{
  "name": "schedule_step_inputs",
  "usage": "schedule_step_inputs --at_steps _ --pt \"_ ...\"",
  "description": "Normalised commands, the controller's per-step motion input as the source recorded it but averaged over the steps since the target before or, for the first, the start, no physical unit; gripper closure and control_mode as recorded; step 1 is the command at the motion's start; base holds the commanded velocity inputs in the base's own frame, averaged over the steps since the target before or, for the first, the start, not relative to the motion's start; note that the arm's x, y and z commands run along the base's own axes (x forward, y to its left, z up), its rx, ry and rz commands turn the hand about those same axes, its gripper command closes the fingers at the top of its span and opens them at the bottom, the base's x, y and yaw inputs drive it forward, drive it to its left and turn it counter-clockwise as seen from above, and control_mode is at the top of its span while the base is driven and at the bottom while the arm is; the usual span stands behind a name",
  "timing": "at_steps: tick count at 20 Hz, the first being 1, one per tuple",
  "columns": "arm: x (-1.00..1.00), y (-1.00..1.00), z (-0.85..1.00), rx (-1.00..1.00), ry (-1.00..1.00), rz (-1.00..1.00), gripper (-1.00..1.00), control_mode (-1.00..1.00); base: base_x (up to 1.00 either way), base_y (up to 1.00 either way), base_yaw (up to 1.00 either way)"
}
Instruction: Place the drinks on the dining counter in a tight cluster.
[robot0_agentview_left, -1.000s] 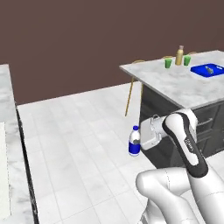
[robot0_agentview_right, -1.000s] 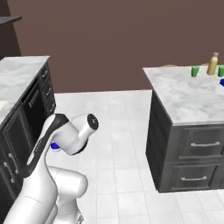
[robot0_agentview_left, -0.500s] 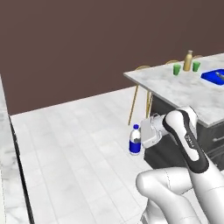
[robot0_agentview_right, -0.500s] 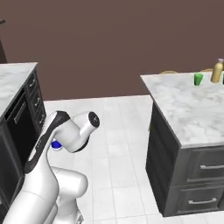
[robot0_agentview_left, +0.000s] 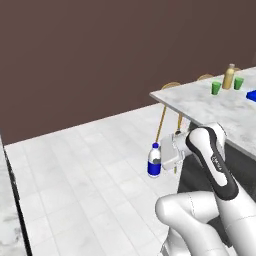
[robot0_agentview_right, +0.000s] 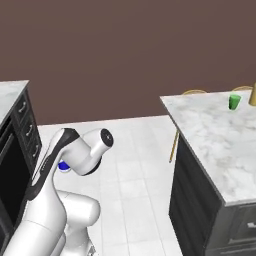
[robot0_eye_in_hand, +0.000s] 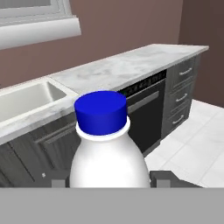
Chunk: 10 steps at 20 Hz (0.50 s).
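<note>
Gripper (robot0_agentview_left: 161, 159) holds water bottle (robot0_agentview_left: 154, 160), carried above floor. Dining worktop (robot0_agentview_left: 210, 107) is beyond gripper, yellow bottle (robot0_agentview_left: 229, 77) there; bottle delivery pending.

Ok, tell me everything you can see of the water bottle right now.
The water bottle is small and plastic-looking, with a white body, a blue cap and a blue label around its lower half. It stands upright, lifted well above the floor, clamped at its sides in the hand, short of the dining counter. In the hand view its cap and rounded white shoulder sit between the two dark fingertips. Nothing else touches it.
</note>
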Motion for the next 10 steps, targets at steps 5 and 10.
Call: schedule_step_inputs --at_steps 5,10 --pt "0.0 0.0 0.0 0.0 0.0 0.0 1.0 1.0 0.85 0.0 -0.1" --pt "0.0 0.0 0.0 0.0 0.0 0.0 1.0 1.0 0.79 0.0 -0.19"
